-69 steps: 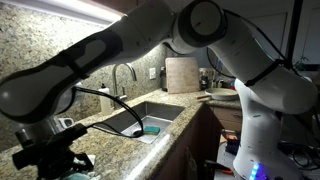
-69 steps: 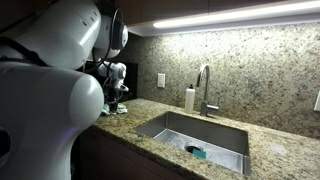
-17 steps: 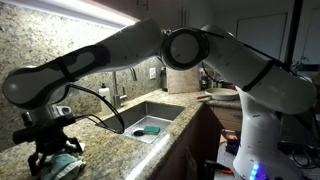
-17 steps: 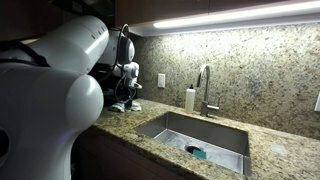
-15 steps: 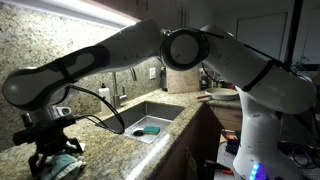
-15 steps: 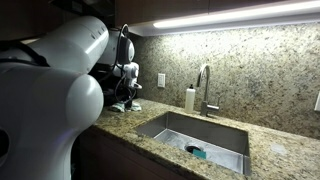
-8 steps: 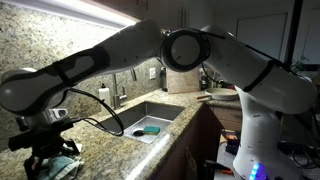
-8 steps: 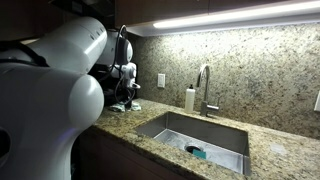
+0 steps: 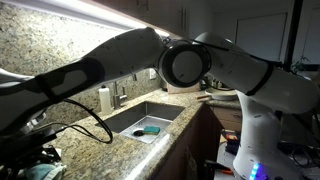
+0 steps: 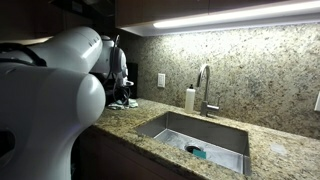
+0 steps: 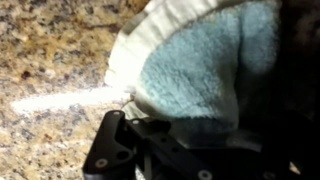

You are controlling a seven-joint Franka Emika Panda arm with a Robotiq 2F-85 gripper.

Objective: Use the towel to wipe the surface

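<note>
A light blue towel with a white edge (image 11: pixel 200 60) lies bunched on the speckled granite countertop (image 11: pixel 50 50). It fills about a third of the wrist view. My gripper (image 11: pixel 200 125) is down on it, and its dark fingers appear shut on the towel's near fold. In an exterior view the gripper (image 9: pixel 35 157) is at the far left end of the counter, with the towel (image 9: pixel 38 172) under it at the frame's bottom edge. In an exterior view the gripper (image 10: pixel 120 97) is close to the backsplash, partly hidden by the arm's body.
A steel sink (image 9: pixel 128 122) (image 10: pixel 170 128) holds a blue object (image 9: pixel 151 130) (image 10: pixel 197 152). A faucet (image 10: pixel 205 85) and a white soap bottle (image 10: pixel 189 98) stand behind the sink. A cutting board (image 9: pixel 182 75) leans at the far end. The backsplash (image 10: pixel 250 70) is close.
My gripper and the towel have slid further along the counter, away from the sink, toward the left edge of an exterior view. The arm has stretched out further.
</note>
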